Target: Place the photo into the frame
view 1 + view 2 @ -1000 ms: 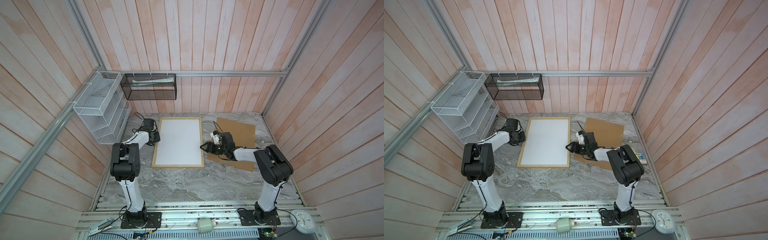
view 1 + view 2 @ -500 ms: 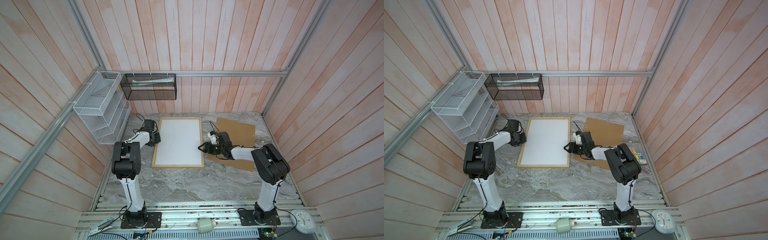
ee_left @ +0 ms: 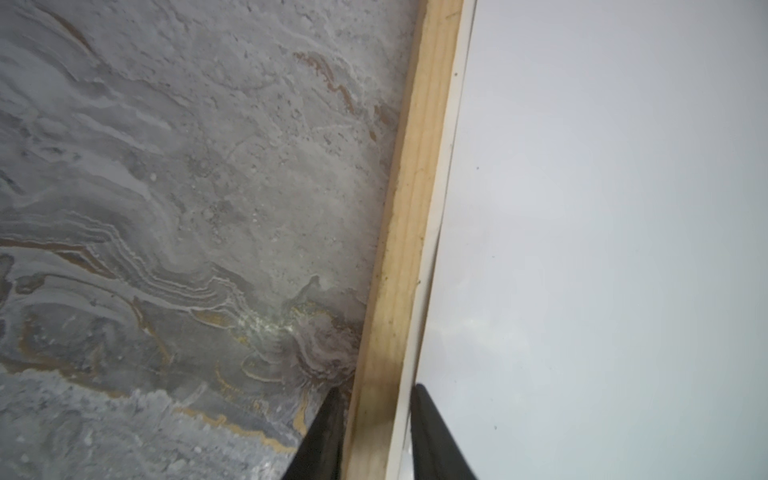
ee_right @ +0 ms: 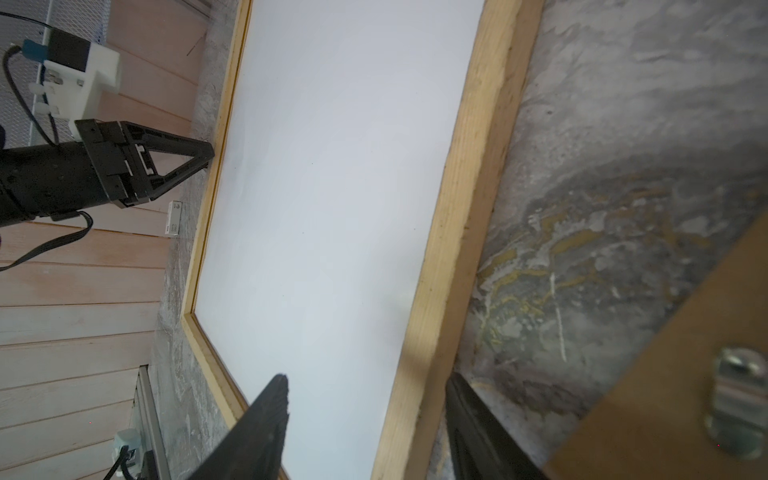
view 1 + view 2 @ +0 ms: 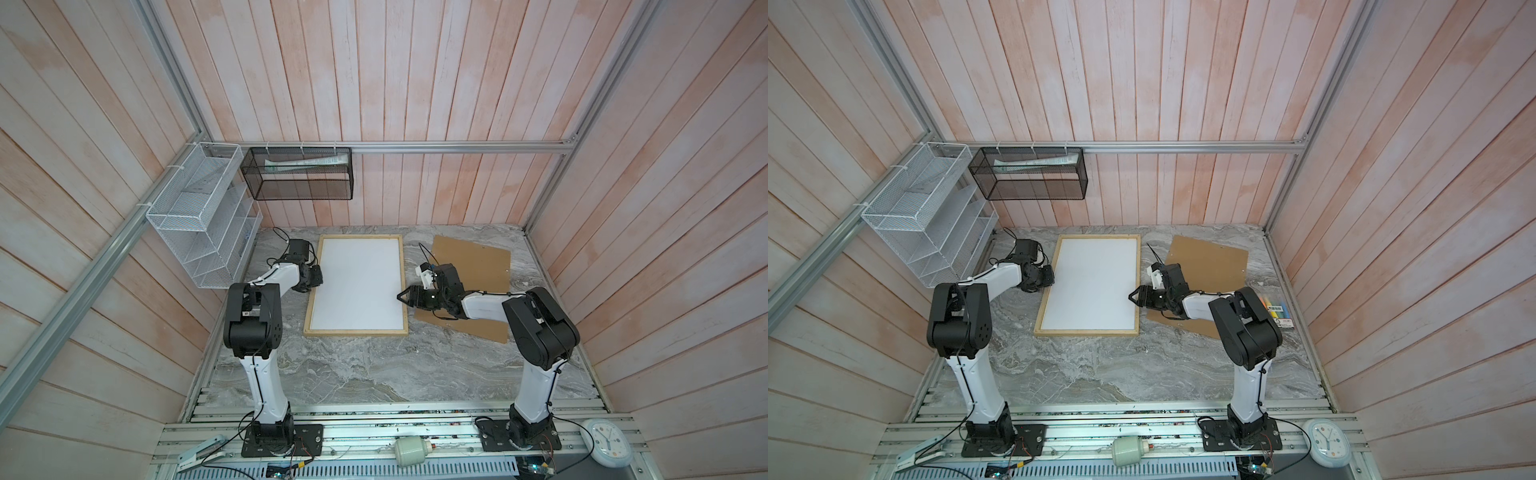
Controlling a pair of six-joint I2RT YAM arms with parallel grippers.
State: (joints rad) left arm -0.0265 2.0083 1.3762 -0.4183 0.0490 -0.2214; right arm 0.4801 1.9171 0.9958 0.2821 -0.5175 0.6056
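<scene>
Left wrist view: the left hand (image 3: pixel 374 392) stands narrow astride the left rail of the frame (image 3: pixel 415 187); clamped or not, I cannot tell. The right hand (image 4: pixel 368 376) gapes wide astride the frame's right rail. A white sheet (image 5: pixel 357 286) fills the frame. Right of the frame, a brown board (image 5: pixel 478 266) lies on the table (image 5: pixel 374 374).

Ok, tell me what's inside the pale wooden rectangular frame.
A plain white rectangular sheet fills the pale wooden rectangular frame rail to rail. Anything beneath it, its underside included, is covered.
</scene>
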